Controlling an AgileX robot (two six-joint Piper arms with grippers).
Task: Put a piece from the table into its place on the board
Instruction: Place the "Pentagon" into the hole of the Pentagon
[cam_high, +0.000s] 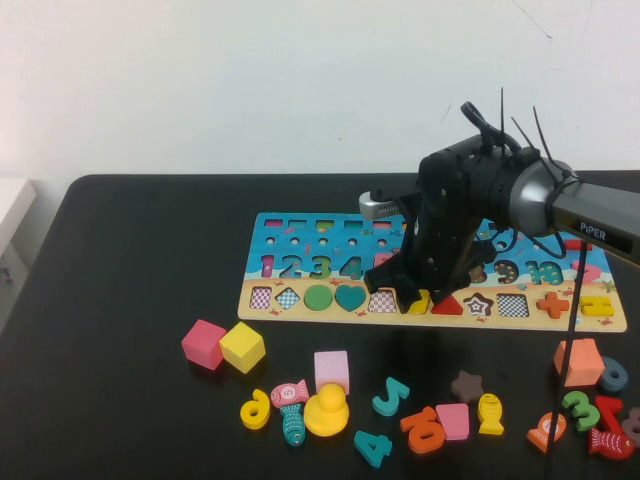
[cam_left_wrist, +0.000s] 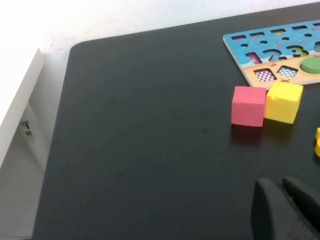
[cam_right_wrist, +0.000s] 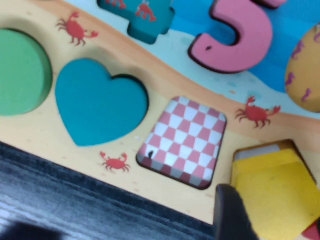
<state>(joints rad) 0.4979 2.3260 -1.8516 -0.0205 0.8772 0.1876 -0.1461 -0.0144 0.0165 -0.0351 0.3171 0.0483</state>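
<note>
**Yellow pentagon at its slot on the sea board**

Closest to me, loose painted wooden pieces lie scattered over the matte black table (cam_high: 120, 290): a round yellow duck (cam_high: 326, 411), a yellow fish (cam_high: 490, 413), curvy numbers, and a pink cube (cam_high: 203, 343) touching a yellow cube (cam_high: 242, 346), both with crisp square edges. The left gripper (cam_left_wrist: 287, 210) shows only as dark blunt finger shapes raised well above the bare tabletop; it is closed.

Further back sits the long flat board (cam_high: 300, 225), its sandy band cut with shape slots. A smooth green disc (cam_high: 318, 297) and a teal heart (cam_high: 350, 297) fill two of them, and next comes a pink-and-white checkered hollow (cam_right_wrist: 184, 141) with rounded corners.

Just beyond that, the right gripper (cam_high: 412, 297) stands over the slot row, jaws spread wide on either side of the yellow piece (cam_right_wrist: 277, 192). The flat, matte piece sits in the pentagon hollow (cam_right_wrist: 260, 148), slightly askew, a strip of the recess showing along one edge. One dark finger (cam_right_wrist: 231, 212) stands at its edge.
</note>
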